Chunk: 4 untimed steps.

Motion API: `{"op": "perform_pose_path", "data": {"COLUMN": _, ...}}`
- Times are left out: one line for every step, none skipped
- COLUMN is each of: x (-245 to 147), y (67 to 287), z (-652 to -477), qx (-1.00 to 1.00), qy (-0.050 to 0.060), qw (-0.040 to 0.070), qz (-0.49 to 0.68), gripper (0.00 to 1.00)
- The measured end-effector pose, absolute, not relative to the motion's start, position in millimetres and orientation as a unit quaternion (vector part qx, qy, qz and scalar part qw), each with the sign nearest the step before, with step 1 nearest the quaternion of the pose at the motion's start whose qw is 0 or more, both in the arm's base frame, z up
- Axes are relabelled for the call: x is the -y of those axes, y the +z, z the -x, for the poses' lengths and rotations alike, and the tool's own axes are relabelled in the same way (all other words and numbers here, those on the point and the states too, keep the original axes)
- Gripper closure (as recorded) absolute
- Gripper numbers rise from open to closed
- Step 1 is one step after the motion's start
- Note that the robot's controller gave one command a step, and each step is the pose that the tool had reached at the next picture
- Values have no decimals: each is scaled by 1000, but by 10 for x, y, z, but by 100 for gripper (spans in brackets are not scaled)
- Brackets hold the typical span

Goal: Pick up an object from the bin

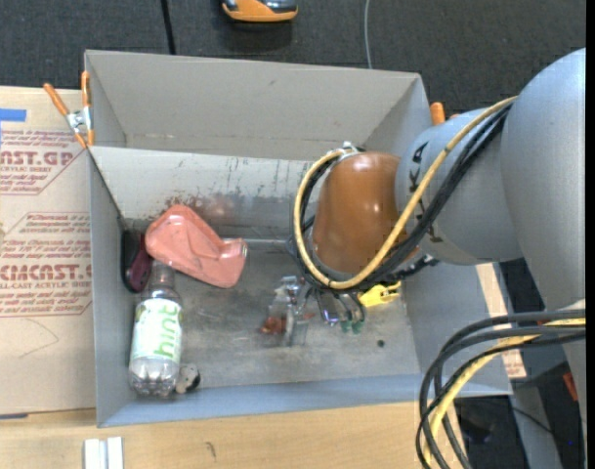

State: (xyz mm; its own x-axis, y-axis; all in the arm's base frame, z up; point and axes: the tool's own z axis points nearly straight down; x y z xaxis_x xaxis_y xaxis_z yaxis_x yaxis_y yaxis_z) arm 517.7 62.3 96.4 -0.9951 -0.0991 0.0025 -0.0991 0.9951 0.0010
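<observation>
Carrier: grey metal bin (pixel 248 106), open-topped, with a scuffed floor.
Arm: reaches in over the bin's right edge; brown domed wrist cover (pixel 356 213) and yellow-and-black cables (pixel 312 252) hang above the floor.
Jaws position: low over the middle of the bin floor.
Jaws state: cannot be told; the tip reads as a tangle of metal parts, and nothing shows plainly between the jaws.
Nearest object: small reddish-brown lump (pixel 271 328) on the floor at the tip of the jaws. Whether it touches them or lies just beside them cannot be told.
Other objects: pink soft folded lump (pixel 191 247) toward the back-left corner; clear plastic bottle with green-and-white label (pixel 156 338) along the left wall; dark maroon object (pixel 136 262) against the left wall. All lie well apart from the jaws.
Risk, miss: the lump is small and low; jaws closing slightly off it would likely push it aside.
Risk, contact: jaws this near the floor could scrape metal if driven lower.
</observation>
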Motion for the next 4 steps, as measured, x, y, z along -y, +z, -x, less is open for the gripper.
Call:
{"op": "perform_pose_path", "data": {"x": -615, "y": 904, "z": -5265, "qx": 999, "qy": -1, "qw": -2, "qz": -52, "gripper": 100}}
{"op": "perform_pose_path", "data": {"x": 106, "y": 713, "z": -4844, "qx": 997, "qy": 0, "qw": -3, "qz": -83, "gripper": 100}}
{"op": "perform_pose_path", "data": {"x": 105, "y": 713, "z": -4844, "qx": 997, "qy": 0, "qw": -3, "qz": -83, "gripper": 100}}
{"op": "perform_pose_path", "data": {"x": 92, "y": 714, "z": -4846, "qx": 996, "qy": 0, "qw": -3, "qz": -84, "gripper": 100}}
